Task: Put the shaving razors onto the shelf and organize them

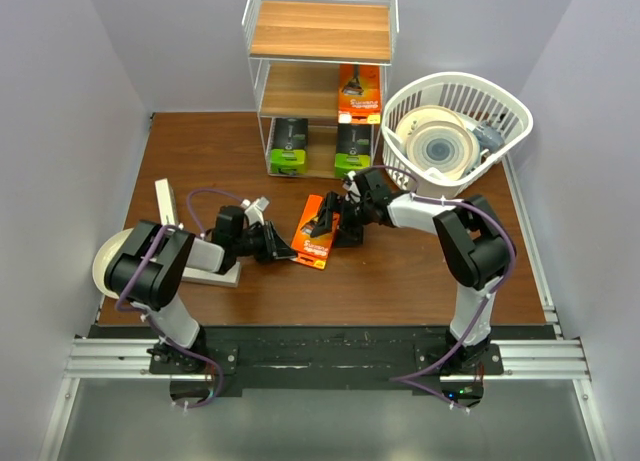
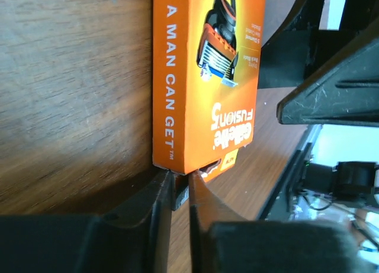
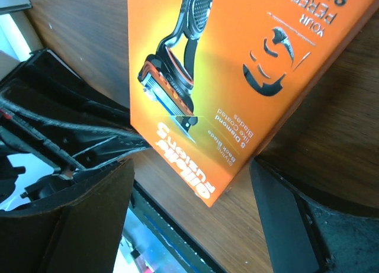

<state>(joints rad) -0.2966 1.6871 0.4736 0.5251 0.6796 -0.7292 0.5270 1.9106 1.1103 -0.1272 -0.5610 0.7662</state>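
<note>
Left gripper [image 2: 180,196] pinches the near edge of the orange razor card [image 2: 204,77] on the surface [image 2: 71,95] just ahead, right gripper [image 3: 186,184] spread wide at its right side: probably light, stiff, slick cardboard, best taken by the edge.

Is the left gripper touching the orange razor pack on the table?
Touching. Left wrist view: the left gripper pinches the near edge of the orange razor pack, no gap visible.

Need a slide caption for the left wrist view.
Left gripper pinches the near edge of the flat orange cardboard razor pack lying on the brown wooden table.
</note>
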